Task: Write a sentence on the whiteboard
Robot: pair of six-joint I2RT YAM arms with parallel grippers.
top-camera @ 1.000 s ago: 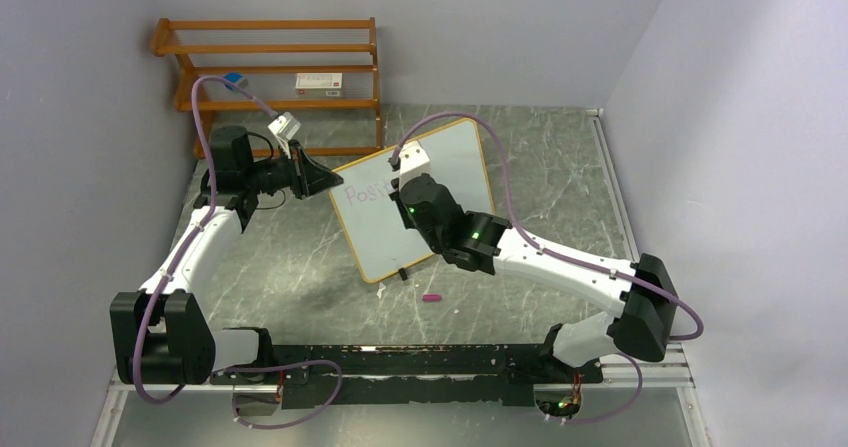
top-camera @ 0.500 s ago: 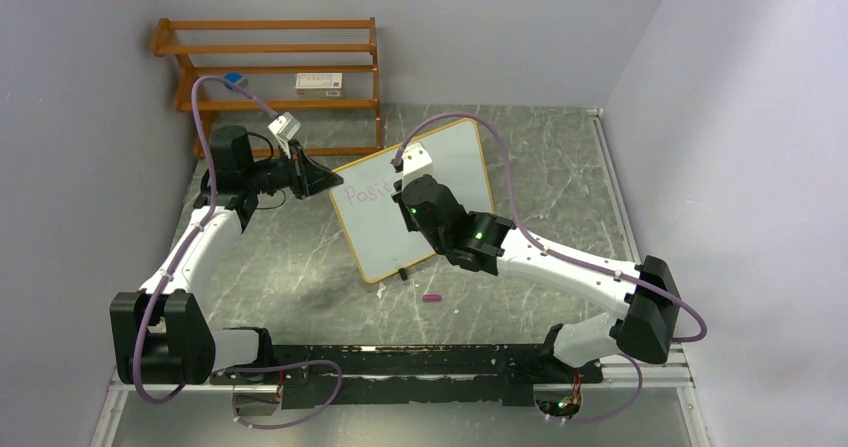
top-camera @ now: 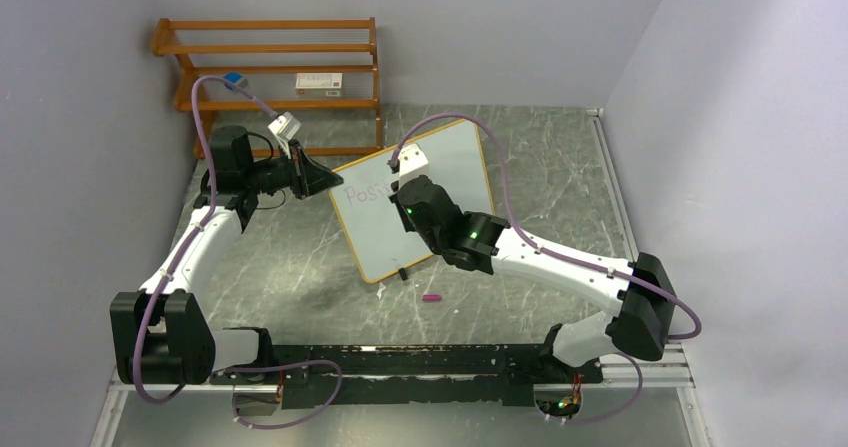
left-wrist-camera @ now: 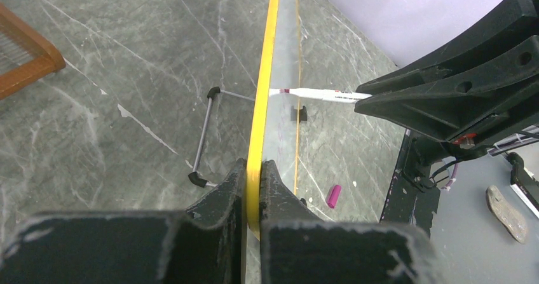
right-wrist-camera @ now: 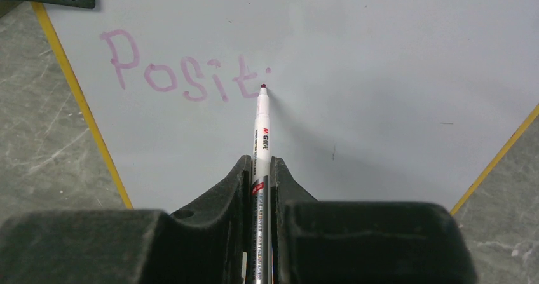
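Your left gripper (left-wrist-camera: 253, 169) pinches the whiteboard's (top-camera: 465, 167) edge on the tabletop (top-camera: 560, 187). Your right gripper (right-wrist-camera: 259, 169) squeezes the pen (right-wrist-camera: 262, 122) (tip beside "Positi"). Push too hard and the whiteboard could tip, spoiling the sentence (right-wrist-camera: 184, 74).

My left arm (top-camera: 190, 252) and right arm (top-camera: 565, 264) are smooth white shells linked by chunky black joints (top-camera: 165, 335). A purple cable (top-camera: 440, 119) loops loosely along each one, ending at a small white camera block (top-camera: 285, 125) by the wrist. Green lights (top-camera: 474, 235) glow on the right arm's black joints. My fingers (right-wrist-camera: 222, 196) are matte black wedges, scuffed grey along the edges.
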